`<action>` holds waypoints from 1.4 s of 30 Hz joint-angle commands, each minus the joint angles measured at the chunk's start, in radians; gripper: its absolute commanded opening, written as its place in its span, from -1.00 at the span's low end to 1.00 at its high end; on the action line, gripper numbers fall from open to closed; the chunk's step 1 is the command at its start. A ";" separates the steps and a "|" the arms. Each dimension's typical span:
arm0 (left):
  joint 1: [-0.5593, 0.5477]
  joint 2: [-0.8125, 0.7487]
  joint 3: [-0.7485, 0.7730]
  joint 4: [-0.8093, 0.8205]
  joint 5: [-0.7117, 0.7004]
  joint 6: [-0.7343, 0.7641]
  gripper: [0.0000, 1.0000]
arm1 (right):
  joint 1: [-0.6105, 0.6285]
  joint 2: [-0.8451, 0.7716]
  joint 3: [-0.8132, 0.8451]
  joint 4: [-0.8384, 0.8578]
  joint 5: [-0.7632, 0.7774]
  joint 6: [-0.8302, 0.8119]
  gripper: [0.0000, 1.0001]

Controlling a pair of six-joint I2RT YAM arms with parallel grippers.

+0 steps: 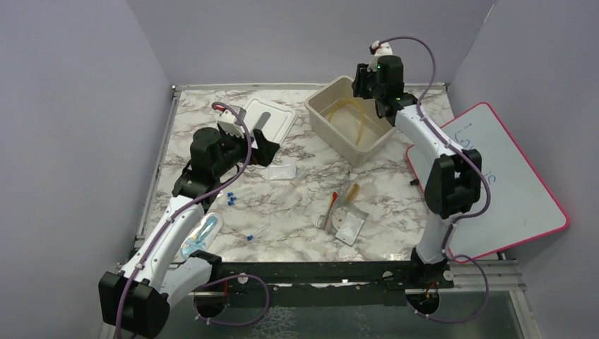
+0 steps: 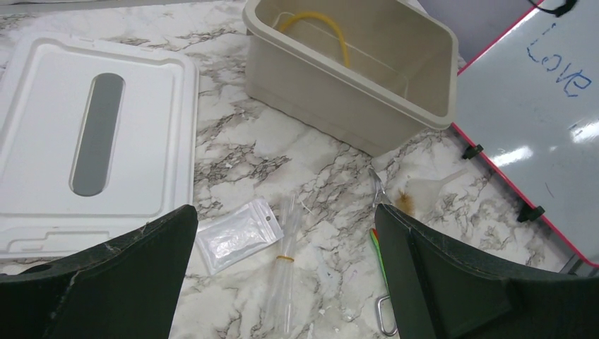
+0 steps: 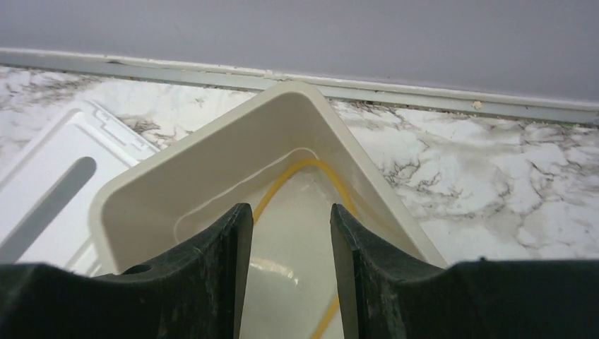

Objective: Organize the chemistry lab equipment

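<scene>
The amber tubing [image 1: 357,119] lies in a beige bin [image 1: 332,127]; it also shows in the right wrist view [image 3: 300,169]. My right gripper [image 1: 363,86] hovers open and empty over the bin's far corner [image 3: 289,212]. My left gripper [image 1: 266,150] is open and empty [image 2: 286,212] above a clear packet [image 2: 233,234] and a banded bundle of clear tubes [image 2: 288,272]. The red-tipped dropper [image 1: 333,202], thin tongs [image 1: 323,217] and another packet [image 1: 350,224] lie mid-table. Tiny blue-capped pieces [image 1: 229,196] sit by my left arm.
A white lid [image 1: 272,121] lies left of the bin. The pink-edged whiteboard [image 1: 501,183] leans at the right. A packet with blue contents [image 1: 200,236] lies under my left arm. Grey walls close in on three sides.
</scene>
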 commanded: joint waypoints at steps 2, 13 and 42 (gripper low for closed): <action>-0.005 -0.030 -0.011 0.008 -0.086 -0.047 0.98 | 0.001 -0.175 0.011 -0.303 0.019 0.128 -0.01; -0.010 -0.057 -0.011 0.018 -0.013 -0.027 0.98 | 0.045 -0.640 -0.455 -0.558 0.081 0.284 0.14; -0.013 -0.026 -0.038 0.063 0.041 -0.047 0.98 | 0.094 -0.533 -0.726 -0.409 0.174 0.312 -0.46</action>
